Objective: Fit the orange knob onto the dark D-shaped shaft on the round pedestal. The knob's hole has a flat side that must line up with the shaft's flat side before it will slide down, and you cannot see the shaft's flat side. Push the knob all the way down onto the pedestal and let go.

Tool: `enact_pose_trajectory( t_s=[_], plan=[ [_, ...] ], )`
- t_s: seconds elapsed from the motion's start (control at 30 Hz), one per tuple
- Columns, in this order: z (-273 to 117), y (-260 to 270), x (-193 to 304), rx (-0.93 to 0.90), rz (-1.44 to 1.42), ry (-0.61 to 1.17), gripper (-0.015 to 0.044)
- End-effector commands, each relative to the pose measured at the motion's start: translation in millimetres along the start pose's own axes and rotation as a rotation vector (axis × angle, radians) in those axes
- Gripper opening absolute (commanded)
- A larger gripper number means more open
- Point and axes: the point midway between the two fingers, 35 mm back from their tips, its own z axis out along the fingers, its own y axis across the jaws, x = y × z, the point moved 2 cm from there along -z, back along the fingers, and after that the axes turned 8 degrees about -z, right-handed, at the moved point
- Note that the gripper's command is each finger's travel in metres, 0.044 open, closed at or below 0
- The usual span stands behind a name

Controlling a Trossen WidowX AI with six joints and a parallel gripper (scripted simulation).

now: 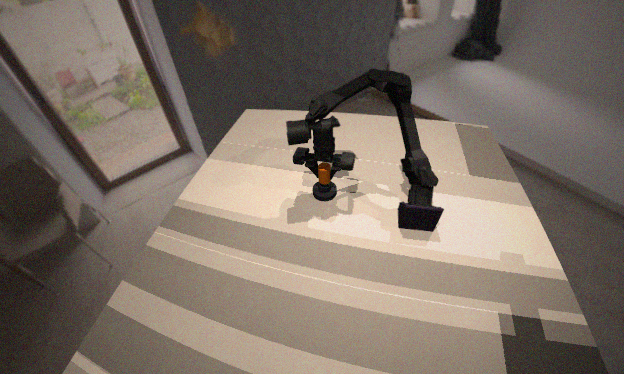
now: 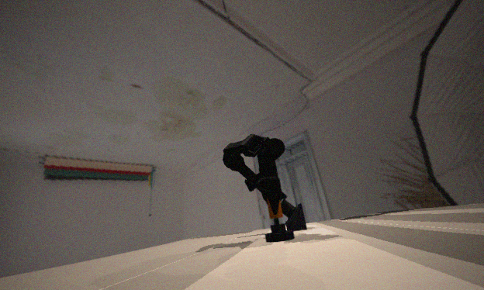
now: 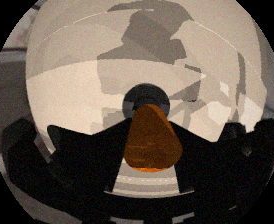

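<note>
One steady, light downward press with small wrist twists suits the gripper [image 1: 324, 173] [image 2: 275, 208] [image 3: 149, 123], clamped on the orange knob [image 1: 324, 174] [image 2: 275, 212] [image 3: 153, 142], above the pedestal [image 1: 324, 191] [image 2: 279, 236] [image 3: 146, 93] at twelve o'clock in the wrist view.

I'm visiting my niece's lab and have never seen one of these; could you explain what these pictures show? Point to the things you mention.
It is one black jointed robot arm with a two-fingered hand [image 1: 324, 175] [image 2: 275, 212] [image 3: 149, 123]. The first picture looks down from above, the second sideways from near table height, the third from the arm's wrist. The hand grips an orange knob [image 1: 324, 174] [image 2: 274, 215] [image 3: 153, 137]. Below it, a dark round pedestal [image 1: 324, 193] [image 2: 280, 236] [image 3: 131, 102] stands on the table [image 1: 280, 294] [image 2: 271, 267] [image 3: 68, 90]. In the side view, part of the dark shaft [image 2: 276, 222] shows between knob and pedestal.
</note>
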Motion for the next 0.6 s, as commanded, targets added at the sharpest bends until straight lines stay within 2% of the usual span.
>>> enact_pose_trajectory(
  t_s=[0.0, 0.57],
  plan=[
    [1.2, 1.5, 0.4, -0.004, 0.002, 0.003, 0.0000],
    [3.0, 1.0, 0.2, -0.004, -0.017, 0.003, 0.0000]
  ],
)
